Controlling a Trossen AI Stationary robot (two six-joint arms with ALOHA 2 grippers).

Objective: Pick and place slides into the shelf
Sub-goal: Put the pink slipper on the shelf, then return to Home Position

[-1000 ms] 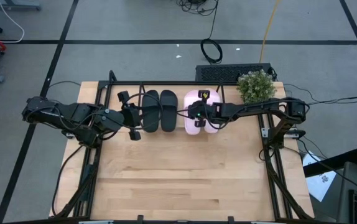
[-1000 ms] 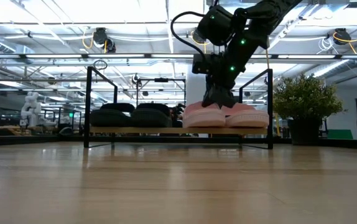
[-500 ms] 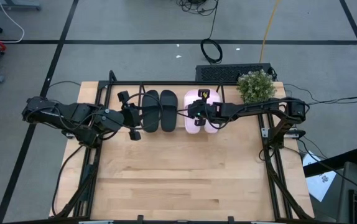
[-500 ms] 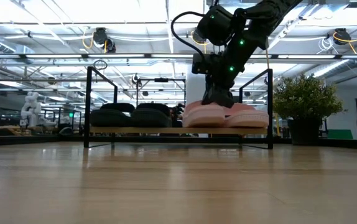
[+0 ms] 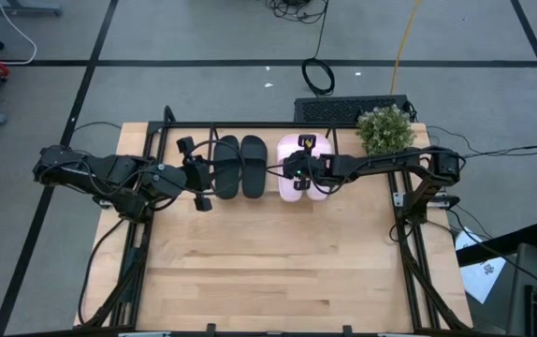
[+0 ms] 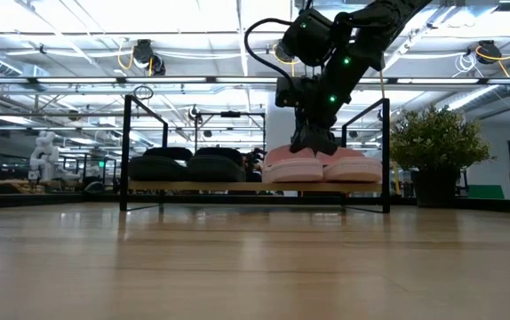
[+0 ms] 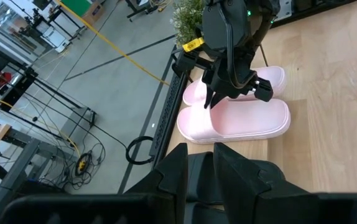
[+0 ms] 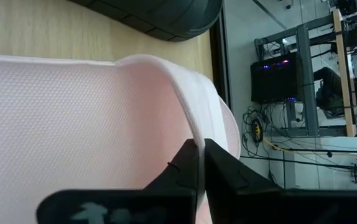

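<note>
The shelf (image 6: 126, 151), black rods over a light wood base, stands at the table's far edge. Two black slides (image 5: 239, 167) and two pale pink slides (image 5: 317, 187) lie side by side in it, soles on the base. My right gripper (image 6: 313, 144) reaches in from the table's right and is shut on the left pink slide (image 7: 241, 119). My left gripper (image 5: 203, 178) hangs high up, left of the black slides, too high for the low view. Its fingers (image 7: 175, 168) stand a little apart with nothing between them. My right gripper pinches the rim of the left pink slide's wide strap (image 8: 191, 124) between its two fingers. The fingers slant down from the table's right. The slide lies level with its sole (image 6: 286, 176) on the shelf's base, beside the other pink slide.
A potted plant (image 5: 385, 129) stands at the far right corner, right of the shelf. A black box (image 5: 353, 109) lies just beyond the table's far edge. A larger black frame (image 5: 409, 243) edges the table. Bare wood (image 5: 268, 262) fills the near half.
</note>
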